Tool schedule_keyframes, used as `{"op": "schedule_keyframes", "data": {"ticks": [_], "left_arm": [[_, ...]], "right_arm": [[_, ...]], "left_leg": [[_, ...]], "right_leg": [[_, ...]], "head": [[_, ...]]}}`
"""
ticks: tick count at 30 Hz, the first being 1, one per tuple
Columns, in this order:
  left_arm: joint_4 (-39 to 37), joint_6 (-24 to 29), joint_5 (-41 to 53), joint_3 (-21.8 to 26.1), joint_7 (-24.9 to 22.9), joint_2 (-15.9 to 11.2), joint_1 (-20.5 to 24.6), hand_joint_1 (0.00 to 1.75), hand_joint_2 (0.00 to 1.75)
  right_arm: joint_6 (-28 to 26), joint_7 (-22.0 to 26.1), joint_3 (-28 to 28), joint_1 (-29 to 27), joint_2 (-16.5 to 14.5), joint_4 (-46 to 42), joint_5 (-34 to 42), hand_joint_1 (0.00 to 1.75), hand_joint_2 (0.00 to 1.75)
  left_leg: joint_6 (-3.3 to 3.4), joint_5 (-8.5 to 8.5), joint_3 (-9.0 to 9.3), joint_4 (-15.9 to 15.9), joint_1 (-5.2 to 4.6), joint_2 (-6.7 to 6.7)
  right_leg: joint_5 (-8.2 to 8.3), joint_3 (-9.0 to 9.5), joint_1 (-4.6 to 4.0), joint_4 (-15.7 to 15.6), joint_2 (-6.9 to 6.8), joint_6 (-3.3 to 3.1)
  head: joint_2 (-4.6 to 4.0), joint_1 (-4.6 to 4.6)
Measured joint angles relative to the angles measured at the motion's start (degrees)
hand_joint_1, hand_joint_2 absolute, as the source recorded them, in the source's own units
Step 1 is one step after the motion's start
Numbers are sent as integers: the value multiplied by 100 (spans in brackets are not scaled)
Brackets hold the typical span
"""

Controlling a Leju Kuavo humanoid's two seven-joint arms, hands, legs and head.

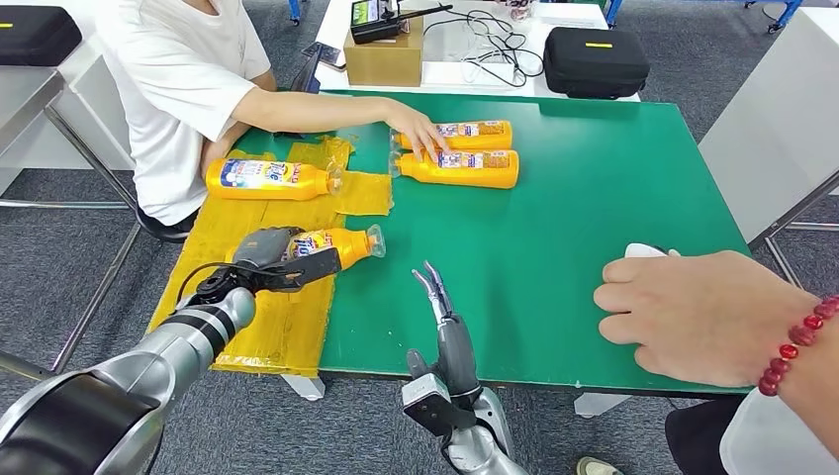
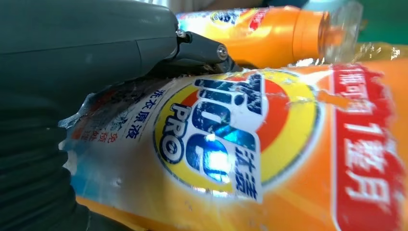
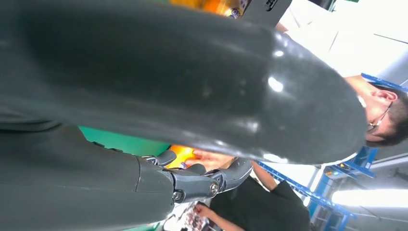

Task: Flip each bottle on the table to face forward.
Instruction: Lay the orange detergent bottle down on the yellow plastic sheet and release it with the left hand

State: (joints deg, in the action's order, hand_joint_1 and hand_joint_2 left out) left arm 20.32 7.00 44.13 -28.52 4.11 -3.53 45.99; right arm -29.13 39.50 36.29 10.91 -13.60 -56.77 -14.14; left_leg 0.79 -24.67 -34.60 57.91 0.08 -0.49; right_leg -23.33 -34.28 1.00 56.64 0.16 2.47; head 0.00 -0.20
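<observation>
The left hand (image 1: 272, 259) grips the nearest orange bottle (image 1: 341, 243), which lies on its side on the yellow mat (image 1: 267, 327) at the left of the green table (image 1: 594, 198), cap toward the table's middle. The right hand (image 1: 435, 297) hovers beside it over the near edge, fingers straight and apart, holding nothing. A second bottle (image 1: 267, 179) lies farther back on the mat. A person's hand (image 1: 423, 131) touches two more bottles (image 1: 465, 166) lying side by side. Another person's hand (image 1: 693, 312) rests at the right.

- Detergent bottles (image 1: 463, 167): orange, clear caps, blue-and-white labels.
- Held bottle (image 2: 269, 159): yellow-ringed orange roundel, blue lettering, red panel.
- Table (image 1: 594, 198): green.
- Mat (image 1: 287, 327): yellow.
- Person's bracelet (image 1: 796, 341): red beads.
</observation>
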Motion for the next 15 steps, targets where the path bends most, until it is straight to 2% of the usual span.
{"op": "schedule_keyframes", "data": {"ticks": [1, 11, 15], "left_arm": [[-20, -77, -29, -1, -6, -19, 15, 0, 175], [-124, -923, -405, 20, 224, -197, 86, 0, 175], [-117, -1034, -503, 51, 568, -266, 91, 0, 175]], "right_arm": [[42, 0, 5, 1, 0, 2, 36, 0, 0], [297, 0, 72, 23, 2, 69, 216, 0, 0], [321, 0, 101, 23, 2, 108, 227, 0, 0]], "left_leg": [[0, 0, 1, 0, 0, 0], [-6, 4, 5, -2, 7, -1], [-6, 4, 8, -2, 6, 0]], "right_leg": [[0, 0, 0, 0, 0, 0], [0, 6, -6, 2, 0, -1], [0, 8, -4, 2, 0, -1]], "head": [[0, -1], [0, -2], [0, 0]]}}
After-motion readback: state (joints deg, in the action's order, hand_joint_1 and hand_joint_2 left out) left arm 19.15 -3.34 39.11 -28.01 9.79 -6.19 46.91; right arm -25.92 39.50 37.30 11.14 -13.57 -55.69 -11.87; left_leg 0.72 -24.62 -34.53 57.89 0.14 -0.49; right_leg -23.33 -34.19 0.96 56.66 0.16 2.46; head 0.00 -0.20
